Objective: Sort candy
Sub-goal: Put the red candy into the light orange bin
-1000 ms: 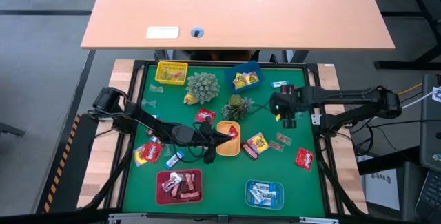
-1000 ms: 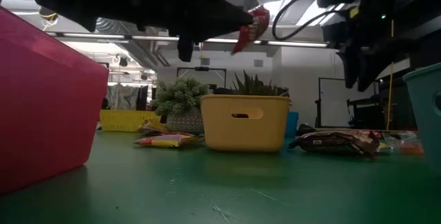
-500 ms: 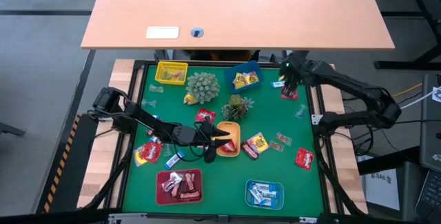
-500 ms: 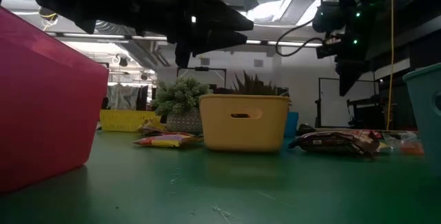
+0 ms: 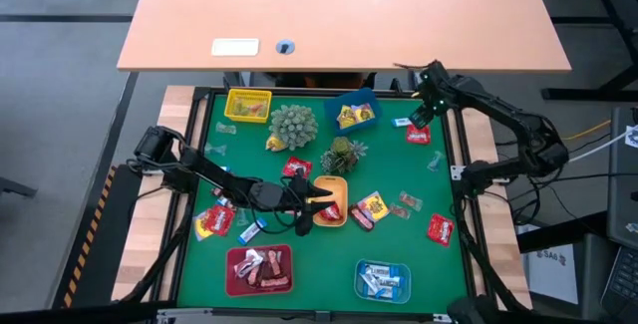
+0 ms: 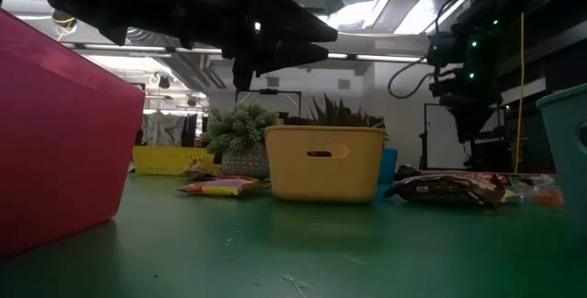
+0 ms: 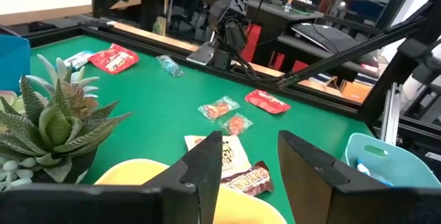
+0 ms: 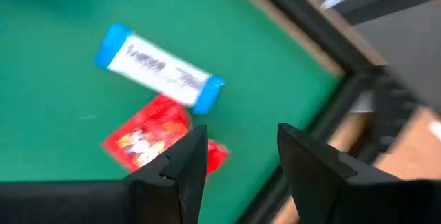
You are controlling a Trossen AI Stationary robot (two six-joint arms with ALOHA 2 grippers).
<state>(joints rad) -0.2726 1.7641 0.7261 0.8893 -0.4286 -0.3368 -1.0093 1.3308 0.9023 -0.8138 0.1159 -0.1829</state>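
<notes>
Sitting all over the green mat [image 5: 309, 254], the candy is only partly sorted: yellow pieces [image 5: 355, 116] in the blue tray [image 5: 351, 99], brown-pink ones [image 5: 259, 267] in the red tray [image 5: 231, 276], blue-white ones [image 5: 381, 282] in the light blue tray [image 5: 384, 266], and something red [image 5: 335, 208] in the little yellow tray [image 5: 321, 218] mid-table. Loose stuff is lying around too, like a red wrapper [image 8: 148, 135] and a blue-white bar [image 8: 160, 74] touching each other near the mat's far right corner, plus a red one [image 5: 440, 228] by the right edge. The left gripper [image 7: 249, 156] hangs over the yellow tray with its fingers spread and nothing between them. The right gripper [image 8: 236, 162] is up over that far corner pair, fingers apart too, holding nothing. Two spiky green plant things [image 5: 292, 124] sit on the mat, one between the back trays and one in front of the blue tray.
</notes>
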